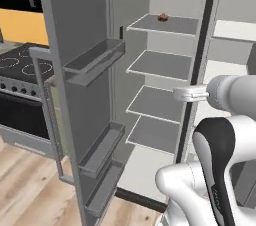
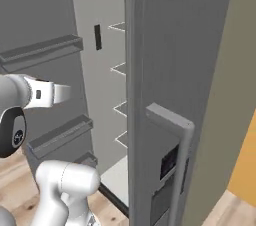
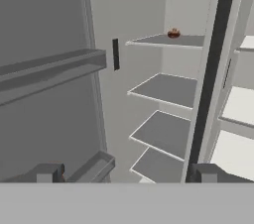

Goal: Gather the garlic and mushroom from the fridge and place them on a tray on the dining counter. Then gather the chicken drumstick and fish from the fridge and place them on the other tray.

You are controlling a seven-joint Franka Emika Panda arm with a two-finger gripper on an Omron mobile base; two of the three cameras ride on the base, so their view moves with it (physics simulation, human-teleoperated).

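With the fridge (image 1: 165, 95) standing open and its left door (image 1: 80, 85) swung wide, the robot's tool (image 3: 124, 173) hovers at the mouth of the compartment, spread apart and grasping nothing. A small reddish-brown item (image 1: 162, 18), possibly the mushroom though too small to tell, sits on the top shelf (image 1: 165, 24), well above the hand and toward the back wall. The three lower shelves in sight look bare. To do this step well, the arm likely needs to rise to top-shelf level first, then reach straight in, keeping clear of the door bins (image 1: 97, 56) on the left and the dark centre divider (image 3: 211, 69) on the right.
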